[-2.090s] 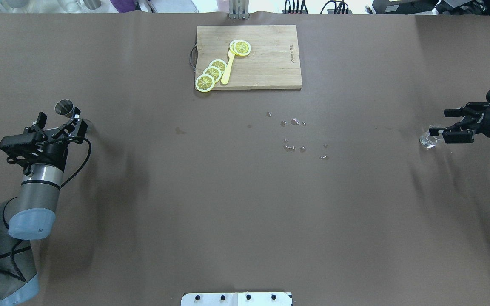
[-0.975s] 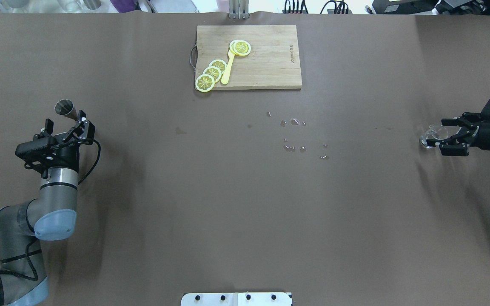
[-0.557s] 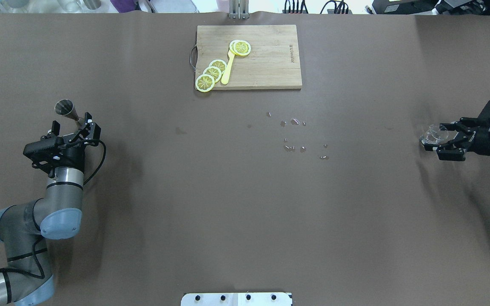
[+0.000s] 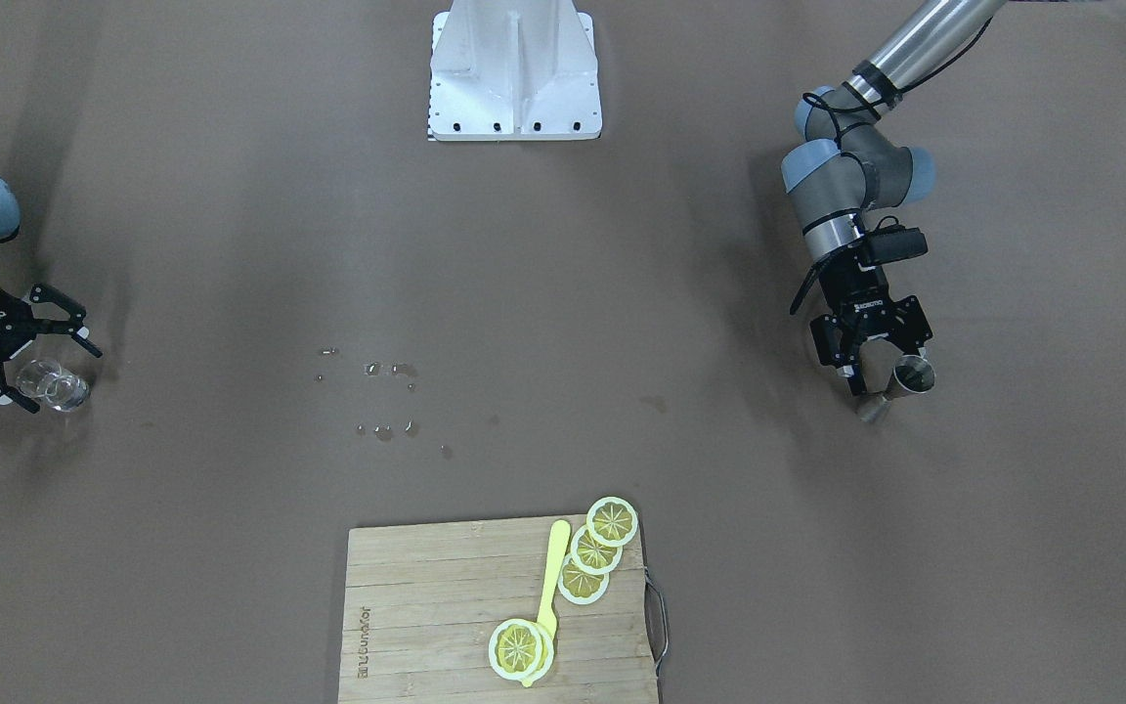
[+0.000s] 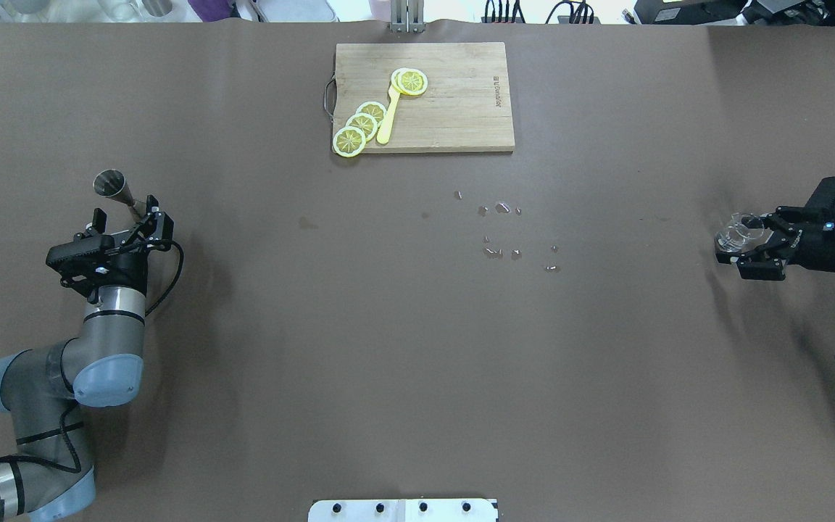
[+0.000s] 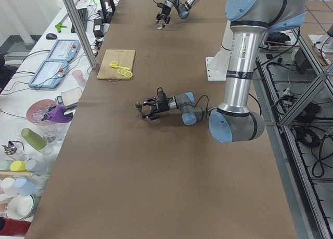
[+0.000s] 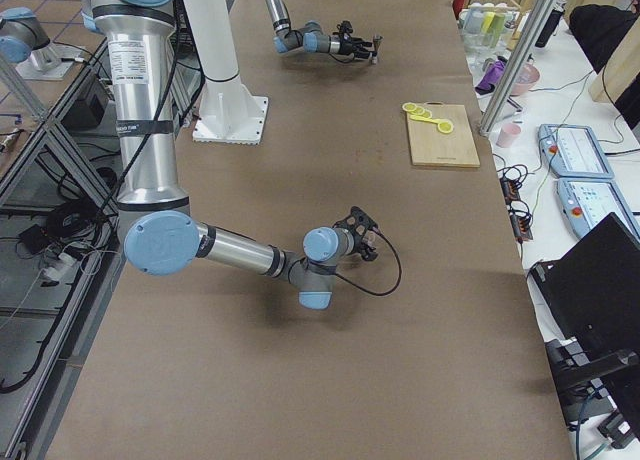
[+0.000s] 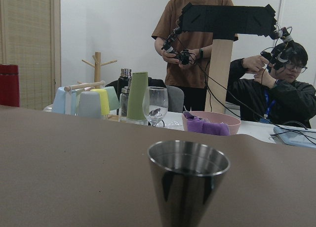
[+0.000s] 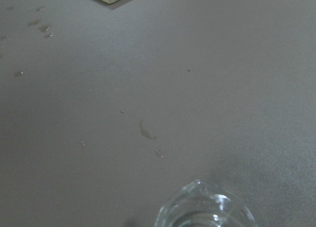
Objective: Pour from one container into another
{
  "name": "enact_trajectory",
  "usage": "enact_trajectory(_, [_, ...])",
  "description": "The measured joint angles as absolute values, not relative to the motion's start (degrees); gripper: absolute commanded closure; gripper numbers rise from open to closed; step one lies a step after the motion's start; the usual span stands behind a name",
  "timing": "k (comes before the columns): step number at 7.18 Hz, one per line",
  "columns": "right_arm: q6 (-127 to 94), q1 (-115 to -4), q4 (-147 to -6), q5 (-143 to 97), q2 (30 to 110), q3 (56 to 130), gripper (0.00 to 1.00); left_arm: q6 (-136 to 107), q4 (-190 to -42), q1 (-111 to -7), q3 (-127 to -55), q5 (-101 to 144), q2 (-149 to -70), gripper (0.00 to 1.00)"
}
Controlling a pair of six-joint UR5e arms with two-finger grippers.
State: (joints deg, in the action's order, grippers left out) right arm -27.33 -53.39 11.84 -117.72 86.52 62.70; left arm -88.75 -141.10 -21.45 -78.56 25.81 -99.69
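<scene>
**Handling.** Glass pouring cup (image 9: 205,211): judged light, rigid, brittle and smooth-walled; a weak hold may let it slip, a hard one may crack it; take hold across the mid-wall, below the rim, with the lip turned clear of the pads. Steel jigger (image 8: 188,183): judged light and stiff, but top-heavy on its narrow lower end; a side knock may tip it; take hold low on the cone.

**Appearance.** The glass cup is clear and round, with a small pouring lip at the rim; its contents cannot be told. The jigger is polished and conical, upright, mouth up.

**Position.** The glass cup stands on the desk (image 5: 388,348) at the robot's far right; it sits between the spread jaws of the right gripper (image 5: 740,238), which is open and not clamped. The jigger stands at the far left, at the tips of the left gripper (image 5: 126,210), which is also open; whether the jigger is between the tips or just ahead of them cannot be told. The two containers are well apart; droplets (image 5: 501,232) lie mid-desk.
</scene>
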Motion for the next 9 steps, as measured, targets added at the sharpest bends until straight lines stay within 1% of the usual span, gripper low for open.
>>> enact_trajectory(1, [-27.2,-53.4,11.8,-117.7,86.6,62.7,0.06,-88.7,-141.1,-21.4,-78.6,26.4,-99.7,0.49])
enact_trajectory(4, [-26.9,-53.4,12.0,-117.6,86.6,61.9,0.06,-88.2,-140.4,-21.5,-79.1,27.1,-99.7,0.47])
enact_trajectory(9, [-26.4,-53.3,12.6,-116.6,85.8,60.5,0.15,-87.6,-139.6,-21.6,-79.1,27.1,-99.8,0.46])
